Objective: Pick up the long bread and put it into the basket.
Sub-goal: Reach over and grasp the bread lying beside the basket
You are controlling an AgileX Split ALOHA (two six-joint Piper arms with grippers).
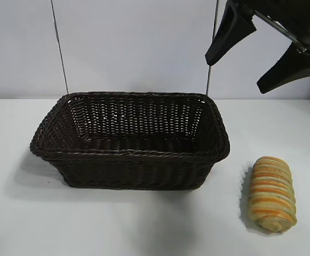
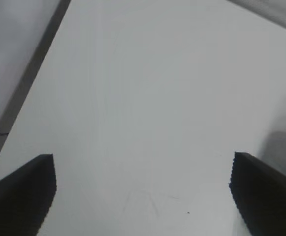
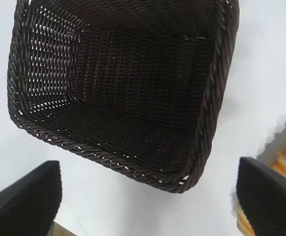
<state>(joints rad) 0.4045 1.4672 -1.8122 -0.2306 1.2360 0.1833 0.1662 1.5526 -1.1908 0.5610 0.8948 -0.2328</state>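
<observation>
— Where is the long bread?

— The tan, orange-striped ridged loaf lies on the white bench near its front edge, just beside my dark brown wicker basket. My right gripper hangs above, jaws spread, empty.

— Your left gripper?

— Spread wide over bare bench, empty.

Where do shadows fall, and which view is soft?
Exterior view: basket throws a soft shadow to its left on the table; long bread darkens its left edge. Left wrist view: blurry, bare table only. Right wrist view: basket weave crisp.
</observation>
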